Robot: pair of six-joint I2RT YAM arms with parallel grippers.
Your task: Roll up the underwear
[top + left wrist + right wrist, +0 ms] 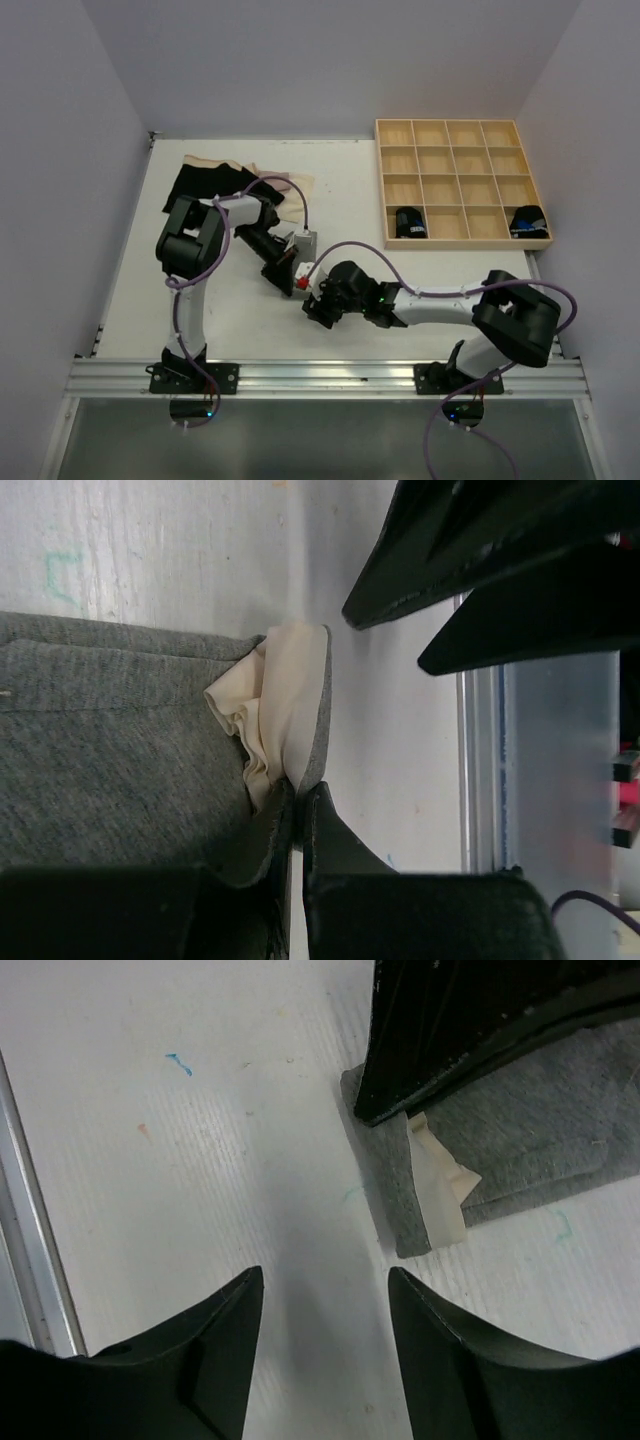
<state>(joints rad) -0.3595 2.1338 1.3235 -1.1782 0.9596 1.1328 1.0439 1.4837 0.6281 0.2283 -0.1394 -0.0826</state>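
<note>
Your left arm rises from its base at the near edge, folds at a high elbow and reaches right and toward the near edge, to the middle of the white table (240,310). Its left pincer (298,798) is pressed together on the edge of the grey knit cloth underwear (110,750). It pinches the fold where a crumpled cream inner lining (270,720) pokes out. The garment lies flat on the table, between the two wrists. In the top view the arms hide nearly all of it.

Your right arm stretches low and leftward from its base, forearm nearly level. Its right pincer (325,1278) hovers just beside the left one, over bare table next to the grey cloth's folded corner. Its fingers (230,1350) are partly open and hold nothing.

Behind the left elbow, at the far left of the table, a black cloth garment (195,182) lies partly on top of a pale beige garment (285,183). At the far right sits the light wooden tray of square compartments (381,180). It holds one dark rolled bundle (408,222) in its near-left cell and another dark bundle (527,222) in its near-right cell.
</note>
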